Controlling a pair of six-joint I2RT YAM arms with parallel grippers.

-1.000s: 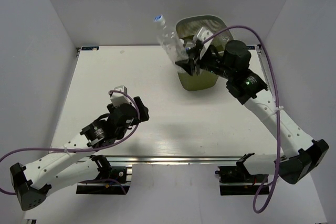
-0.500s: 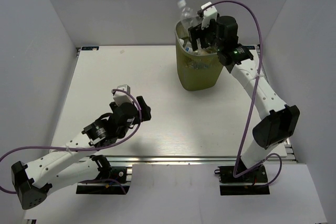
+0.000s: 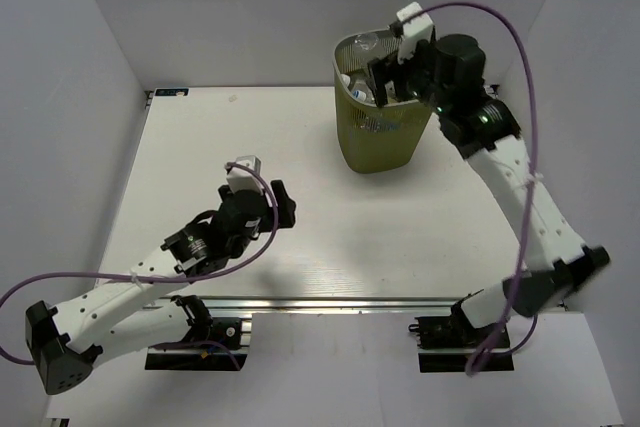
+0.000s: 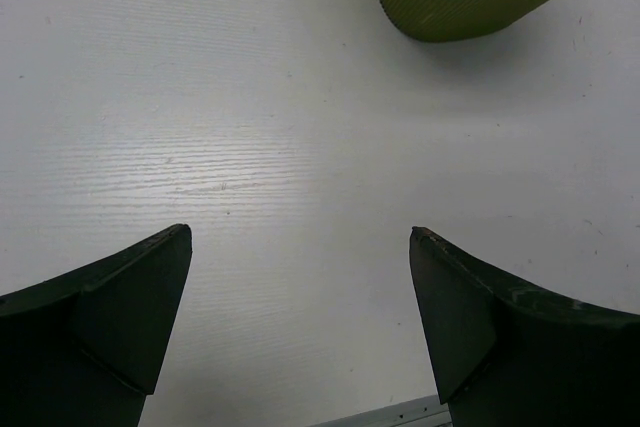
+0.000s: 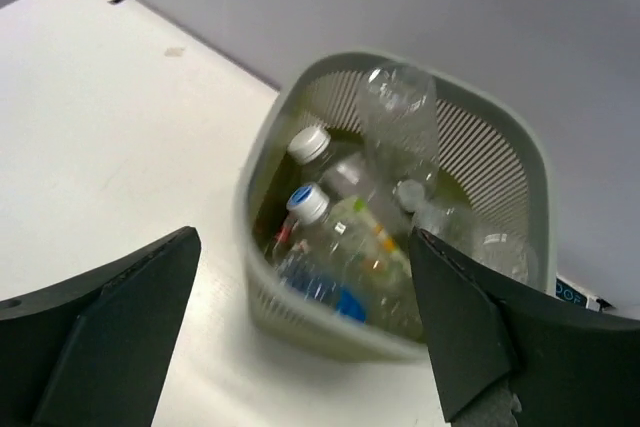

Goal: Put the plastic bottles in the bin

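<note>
Right fingers (image 5: pixel 100 337) hang spread above bottles (image 5: pixel 335 237) lying in the bin (image 5: pixel 320 332).

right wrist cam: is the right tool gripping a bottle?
No, the right tool is open and empty above the bin, with the plastic bottles lying inside it.
</note>
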